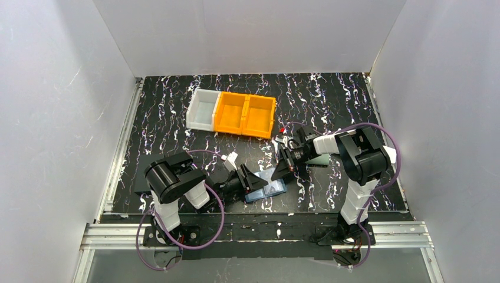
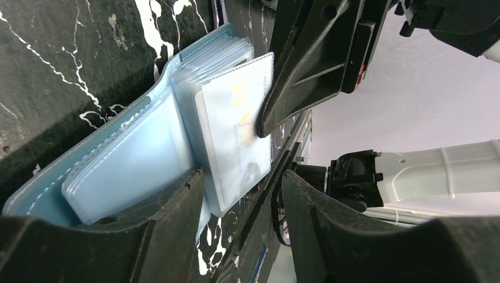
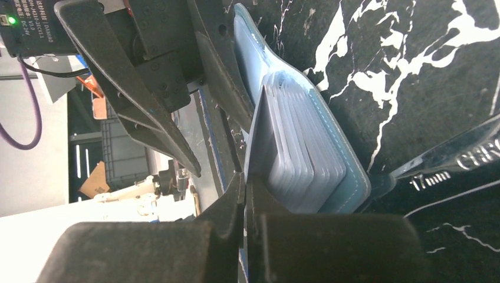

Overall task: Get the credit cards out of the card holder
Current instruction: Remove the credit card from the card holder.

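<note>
Near orange bins [image 1: 244, 115], left pincer [image 2: 243, 180] wide, right pincer [image 3: 244, 184] tight on credit card [image 2: 232, 127].

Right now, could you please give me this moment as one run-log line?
left gripper: open at card holder | right gripper: shut on credit card edge | holder: open on table

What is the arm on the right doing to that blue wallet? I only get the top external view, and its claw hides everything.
Observer: The wrist views show the right gripper shut on the edge of a pale credit card at the open card holder.
Visitor: And the other claw?
Observer: The left gripper is open, the card's corner in the gap between its fingers.
Visitor: Anything else inside?
Observer: A stack of clear pockets, fanned out against the light blue lining.
</note>
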Available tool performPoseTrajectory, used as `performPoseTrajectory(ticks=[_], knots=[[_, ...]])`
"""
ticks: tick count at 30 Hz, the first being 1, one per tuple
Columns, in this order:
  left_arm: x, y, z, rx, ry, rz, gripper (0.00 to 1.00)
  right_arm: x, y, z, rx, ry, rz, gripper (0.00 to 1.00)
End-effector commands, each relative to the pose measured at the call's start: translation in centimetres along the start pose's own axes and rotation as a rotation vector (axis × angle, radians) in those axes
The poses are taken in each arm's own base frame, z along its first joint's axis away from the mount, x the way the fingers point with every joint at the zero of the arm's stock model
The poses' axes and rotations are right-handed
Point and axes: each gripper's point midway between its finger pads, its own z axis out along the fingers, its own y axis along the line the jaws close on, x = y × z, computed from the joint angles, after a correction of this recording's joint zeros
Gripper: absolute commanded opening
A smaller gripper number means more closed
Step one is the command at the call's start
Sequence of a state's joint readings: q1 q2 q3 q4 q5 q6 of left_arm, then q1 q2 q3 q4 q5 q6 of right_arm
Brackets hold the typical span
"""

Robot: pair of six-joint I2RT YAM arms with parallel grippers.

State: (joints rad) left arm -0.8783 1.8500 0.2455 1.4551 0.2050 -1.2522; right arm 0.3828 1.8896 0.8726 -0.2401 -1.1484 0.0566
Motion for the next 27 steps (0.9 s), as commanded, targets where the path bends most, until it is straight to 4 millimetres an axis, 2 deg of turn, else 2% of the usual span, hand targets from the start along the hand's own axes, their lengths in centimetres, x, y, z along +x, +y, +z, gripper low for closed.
performPoseTrajectory(ticks=[1,6,10,13,17,21,25,27], knots=[[-0.5,0.1,0.2,-0.013,-0.019,0.013,0.51,-0.9,2.2,-0.4,-0.118,-0.032,-0.036,0.01],[-0.9,-0.9,0.5,0.014,-0.028,0.015,0.52,-1.1,3.5,-0.8,-0.180,-0.032,-0.053,0.01],[-1.1,-1.2,0.0,0.020,-0.042,0.014,0.52,-1.0,3.5,-0.9,-0.181,-0.032,-0.048,0.01],[-1.4,-2.3,0.0,0.053,-0.047,0.018,0.53,-1.0,2.9,-0.7,-0.152,-0.034,-0.037,0.01],[-1.9,-4.0,0.4,0.098,-0.052,0.016,0.51,-1.0,1.2,-0.5,-0.061,-0.043,-0.019,0.01],[-2.1,-4.6,0.8,0.112,-0.053,0.003,0.44,-0.7,0.4,-0.3,-0.014,-0.033,-0.024,0.01],[-2.0,-3.9,1.2,0.093,-0.047,-0.009,0.25,-0.3,-0.1,0.0,0.014,-0.009,-0.035,0.01],[-1.8,-3.6,1.4,0.084,-0.042,-0.014,0.20,-0.2,-0.2,0.2,0.024,-0.001,-0.035,0.01]])
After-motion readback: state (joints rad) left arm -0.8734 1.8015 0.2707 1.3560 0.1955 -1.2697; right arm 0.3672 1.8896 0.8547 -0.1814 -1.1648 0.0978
